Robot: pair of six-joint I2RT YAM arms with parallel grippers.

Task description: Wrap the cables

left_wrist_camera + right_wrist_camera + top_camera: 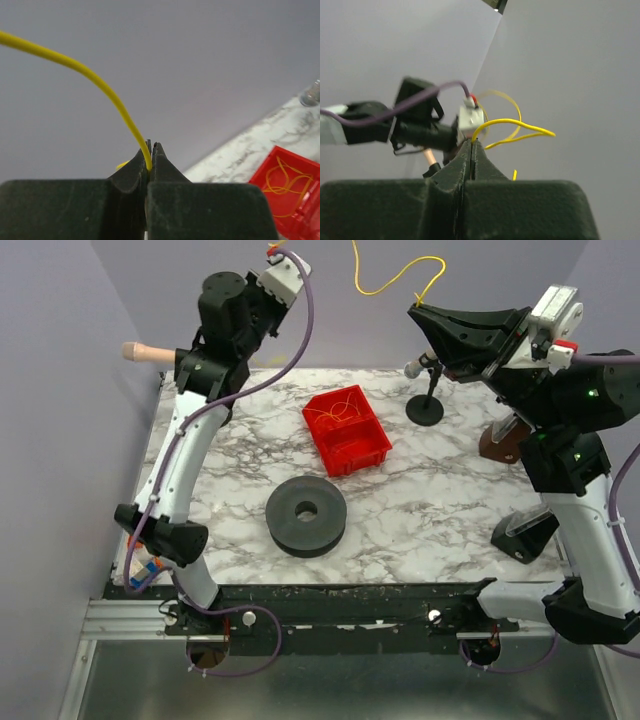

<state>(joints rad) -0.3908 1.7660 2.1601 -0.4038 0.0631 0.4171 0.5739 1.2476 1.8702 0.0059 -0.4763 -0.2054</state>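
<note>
Since the left gripper (151,151) and right gripper (471,146) each pinch the yellow cable (95,80) above the far edge of the bench (240,490), it appears light, springy, slippery; hold near its ends.

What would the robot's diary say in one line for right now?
left gripper: shut on yellow cable | right gripper: shut on yellow cable | red bin: spare cables inside

The table top (430,530) is smooth, marble-patterned, faintly shiny, with a brushed metal rail (120,618) along its near edge. The red bin (366,457) is glossy plastic; the black spool (327,526) looks matt. The yellow cable (95,80) has a smooth, shiny skin. The left gripper (151,149) is matt, grainy black.
</note>
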